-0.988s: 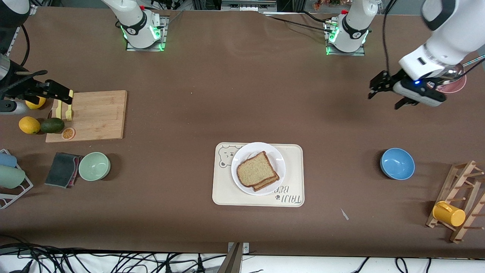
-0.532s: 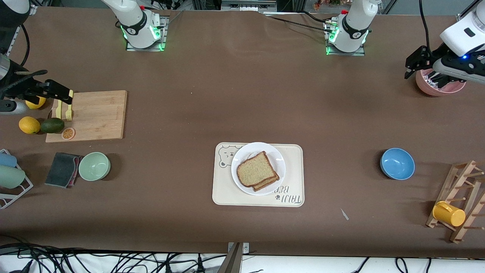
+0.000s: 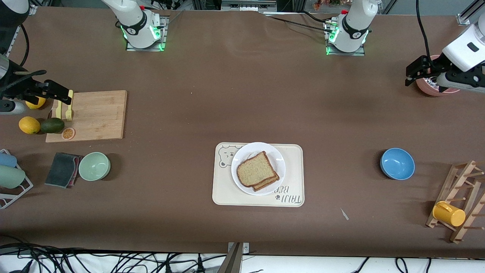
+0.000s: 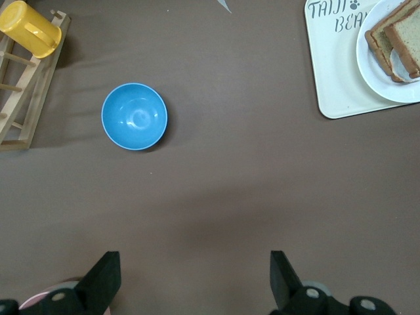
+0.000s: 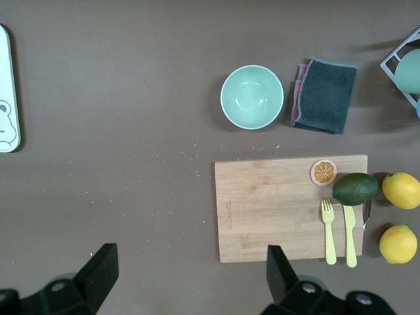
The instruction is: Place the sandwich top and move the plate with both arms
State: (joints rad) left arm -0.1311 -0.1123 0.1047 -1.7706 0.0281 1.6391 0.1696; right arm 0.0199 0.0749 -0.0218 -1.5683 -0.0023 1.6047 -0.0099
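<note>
Front view: sandwich top (image 3: 256, 170) already sits on the plate (image 3: 242, 153) on the tray (image 3: 293, 167). Left wrist: left gripper (image 4: 191, 282) open, empty over bare bench (image 4: 230, 197). Right wrist: right gripper (image 5: 189, 279) open near the cutting board (image 5: 275, 203), parked clear, I guess.

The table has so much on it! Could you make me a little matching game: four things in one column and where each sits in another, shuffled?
Things:
1. bread slice
2. yellow cup
3. yellow fork
4. plate

Places:
A. on the wooden board
B. on the cream tray
C. on top of another slice
D. on the wooden peg rack

Pairs: 1-C, 2-D, 3-A, 4-B
</note>
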